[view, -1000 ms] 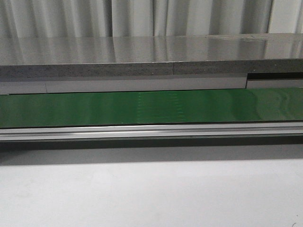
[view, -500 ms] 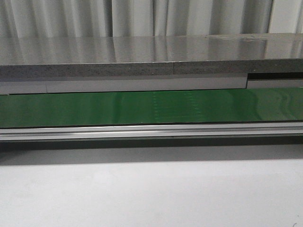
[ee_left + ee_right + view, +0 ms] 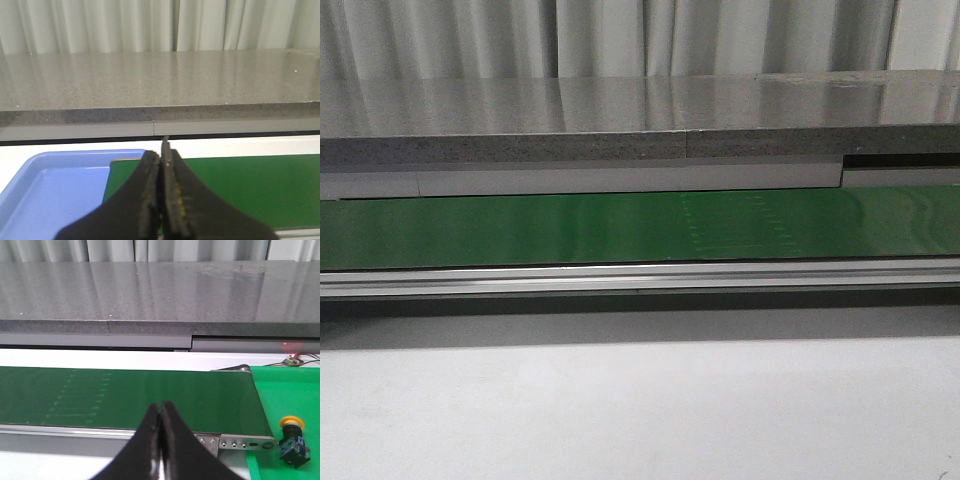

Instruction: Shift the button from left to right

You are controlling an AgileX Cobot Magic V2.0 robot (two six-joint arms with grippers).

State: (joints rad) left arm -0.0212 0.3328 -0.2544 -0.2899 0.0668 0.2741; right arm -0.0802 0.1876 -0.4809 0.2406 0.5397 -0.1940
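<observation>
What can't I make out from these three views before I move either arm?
- Blue tray, left wrist view: its near part is hidden behind the shut left gripper, the rest cut off by the frame edge.
- Button, right wrist view only: its markings are too small to read.
- Front view: shows only the green belt; both arms, trays and button lie outside the frame.
- Right gripper: shut, hiding part of the belt's rail.

buttons: 1 | belts: 1 | trays: 2 | tools: 2
</observation>
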